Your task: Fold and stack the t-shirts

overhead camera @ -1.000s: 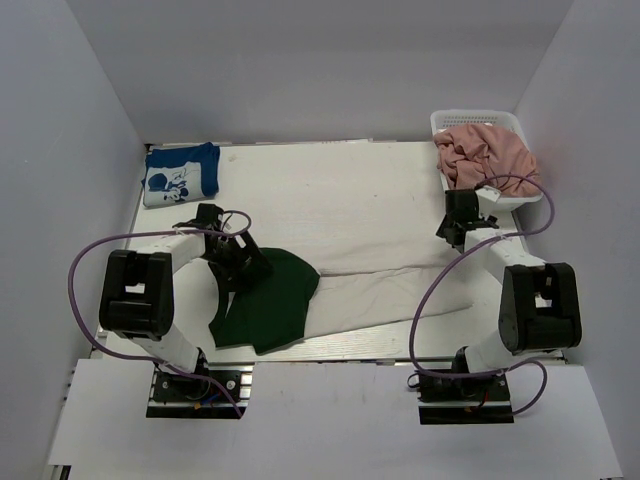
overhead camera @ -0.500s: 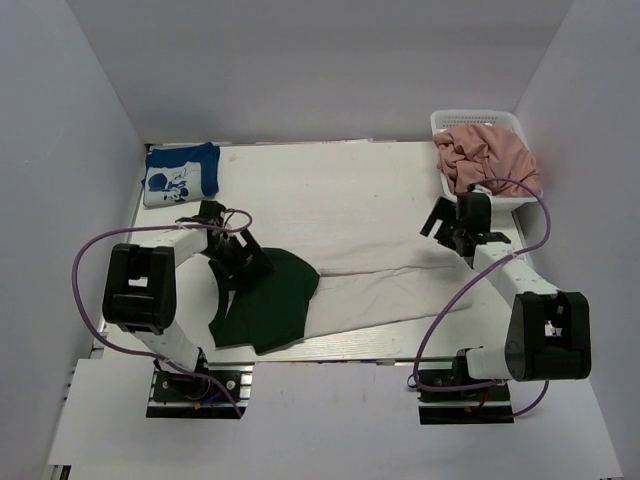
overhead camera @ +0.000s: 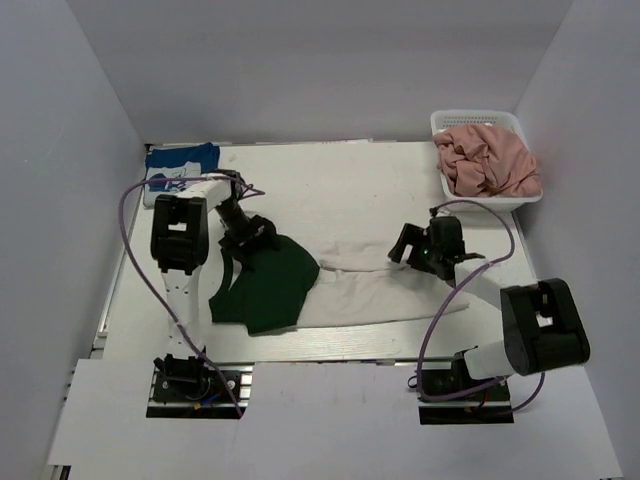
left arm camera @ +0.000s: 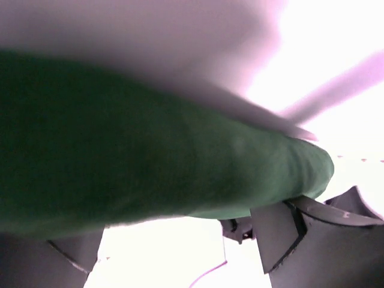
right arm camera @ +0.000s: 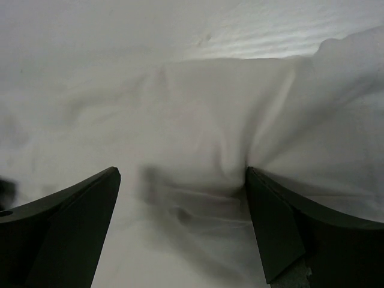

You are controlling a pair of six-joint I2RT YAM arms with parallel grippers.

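Note:
A dark green t-shirt [overhead camera: 265,290] lies crumpled at the front left of the table. My left gripper [overhead camera: 248,237] is at its far edge. In the left wrist view the green cloth [left arm camera: 150,144] drapes across the fingertips and hides them, while the fingers [left arm camera: 288,234] stand wide apart. A white t-shirt [overhead camera: 385,288] lies spread beside the green one, towards the right. My right gripper [overhead camera: 410,246] hangs low over its far edge, open and empty. In the right wrist view [right arm camera: 180,180] its fingers straddle wrinkled white cloth [right arm camera: 198,120].
A folded blue printed t-shirt [overhead camera: 180,166] lies at the far left corner. A white basket [overhead camera: 455,121] full of pink clothes [overhead camera: 488,158] stands at the far right. Purple cables loop from both arms. White walls close in the table.
My left arm swung farther out, and the green shirt's far edge went with it. My right gripper moved left from beside the basket down to the white shirt.

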